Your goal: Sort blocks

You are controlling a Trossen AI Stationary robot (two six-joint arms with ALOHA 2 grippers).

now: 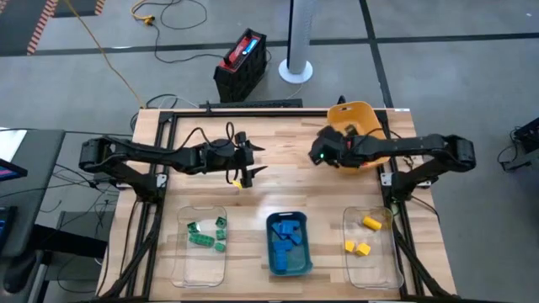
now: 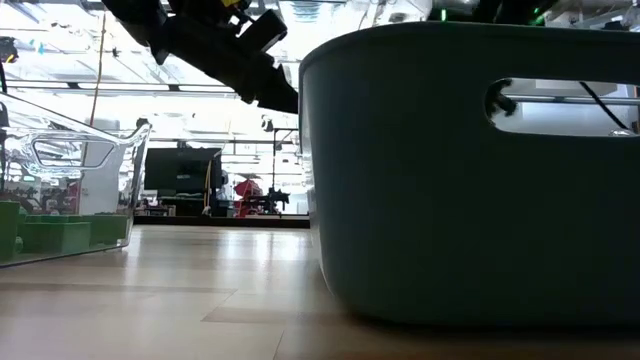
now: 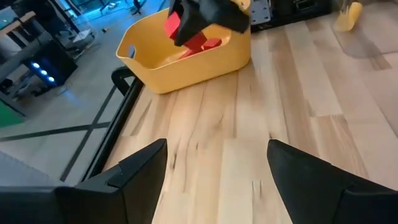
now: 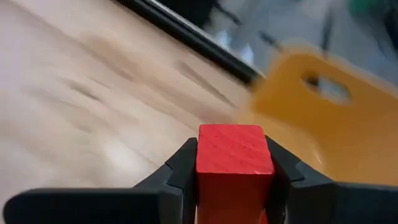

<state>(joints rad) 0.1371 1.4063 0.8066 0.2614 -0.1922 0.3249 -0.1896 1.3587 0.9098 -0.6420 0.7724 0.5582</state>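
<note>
Right tool (image 4: 231,180) pinches a red block (image 4: 233,163) between its fingers: clear in the right wrist view, not resolvable from above. In the high view the right tool (image 1: 324,153) sits in the upper right of centre of the frame, beside the yellow bin (image 1: 358,126) at the back edge of the worktop (image 1: 286,181). The left wrist view catches the same thing from across the worktop: a dark tool holding a red piece (image 3: 173,25) over the yellow bin (image 3: 186,59), with more red blocks (image 3: 202,46) inside it. Only that view shows the bin's contents.

Left tool (image 3: 217,165) is spread, nothing between its fingers, bare wood below it. High view puts it (image 1: 246,164) left of centre. A small yellow piece shows by the base of its lower finger there, can't tell what it is.

Front row, high view only, lower part of the frame:
- left clear bin (image 1: 181,252) with green blocks (image 1: 206,234)
- middle teal bin (image 1: 305,261) with blue blocks (image 1: 288,236)
- right clear bin (image 1: 379,269) with yellow blocks (image 1: 362,236)

Low view is mostly filled by the teal bin wall (image 2: 420,180). At frame left is the clear bin (image 2: 120,160) with green blocks (image 2: 55,235) seen through its wall. An arm crosses the top left of the frame.
</note>
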